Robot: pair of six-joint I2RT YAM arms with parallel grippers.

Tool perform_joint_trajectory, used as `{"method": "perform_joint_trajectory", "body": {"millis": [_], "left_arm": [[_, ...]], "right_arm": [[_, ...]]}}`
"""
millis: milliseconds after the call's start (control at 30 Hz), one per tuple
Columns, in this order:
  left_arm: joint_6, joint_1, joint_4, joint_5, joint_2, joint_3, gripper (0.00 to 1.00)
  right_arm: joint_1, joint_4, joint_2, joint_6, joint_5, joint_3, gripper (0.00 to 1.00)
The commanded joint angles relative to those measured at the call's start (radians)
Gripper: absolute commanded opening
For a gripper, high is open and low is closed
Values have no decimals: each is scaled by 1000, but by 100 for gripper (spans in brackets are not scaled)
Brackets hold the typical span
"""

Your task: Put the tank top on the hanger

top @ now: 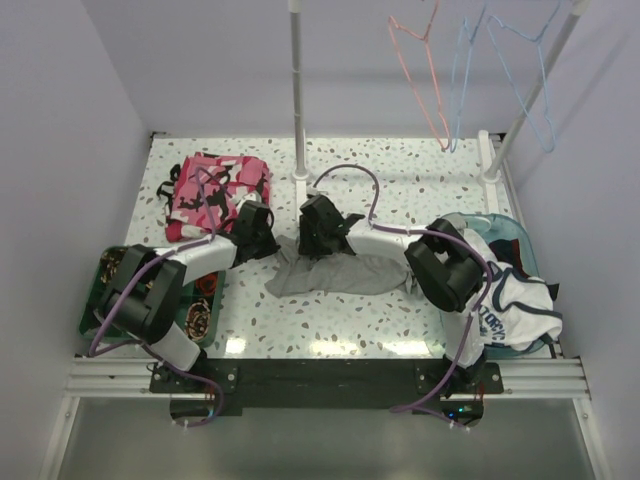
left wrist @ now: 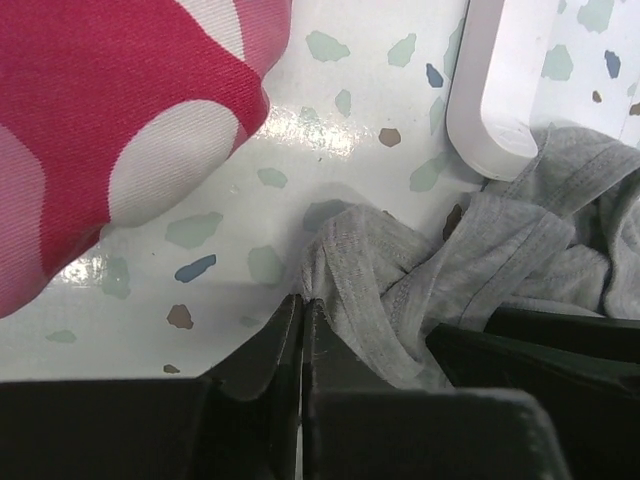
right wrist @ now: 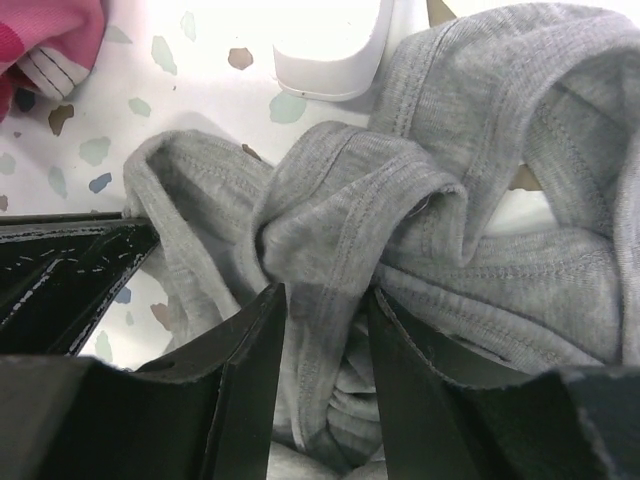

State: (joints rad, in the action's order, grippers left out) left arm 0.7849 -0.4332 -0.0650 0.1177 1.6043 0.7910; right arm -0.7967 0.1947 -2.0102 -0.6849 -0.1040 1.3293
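Note:
The heather-grey tank top [top: 335,272] lies crumpled on the speckled table between my two arms. My left gripper [top: 262,238] is at its left upper edge. In the left wrist view the left gripper [left wrist: 301,300] has its jaws pressed together, with a bunched hem of the tank top [left wrist: 400,290] running into their tips. My right gripper [top: 312,230] is just to the right. In the right wrist view the right gripper [right wrist: 322,300] is closing its fingers around a rolled fold of the tank top [right wrist: 360,210]. The pink-red hanger [top: 422,70] hangs on the rail at the back right.
A pink patterned garment [top: 215,190] lies at the back left. A white pole [top: 297,90] stands on its base [right wrist: 330,45] just behind the grippers. Light blue hangers [top: 525,80] hang at the right. A teal basket [top: 520,235] holds a white lettered garment [top: 510,300]. A green tray [top: 105,290] sits at the left.

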Motion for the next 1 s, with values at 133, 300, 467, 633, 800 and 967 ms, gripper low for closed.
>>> {"method": "perform_joint_trajectory", "body": {"millis": [133,300,467,633,800,967], "left_arm": [[-6,-4,-4,37,-98,8,0],[-30,-4,-59,62,-168,27,0],[-56,-2,-136,128,-248,51,0],[-95,7,-208,240,-325,108,0],[-145,8,-265,270,-411,229,0],[-249,8,-325,323,-437,546,0]], "right_arm": [[-7,11,59,-27,12,30,15],[-10,32,106,-24,4,39,0],[-9,92,195,5,-49,65,0],[-9,210,286,67,-126,157,0],[-9,303,367,143,-177,293,0],[-6,417,367,240,-247,562,0]]}}
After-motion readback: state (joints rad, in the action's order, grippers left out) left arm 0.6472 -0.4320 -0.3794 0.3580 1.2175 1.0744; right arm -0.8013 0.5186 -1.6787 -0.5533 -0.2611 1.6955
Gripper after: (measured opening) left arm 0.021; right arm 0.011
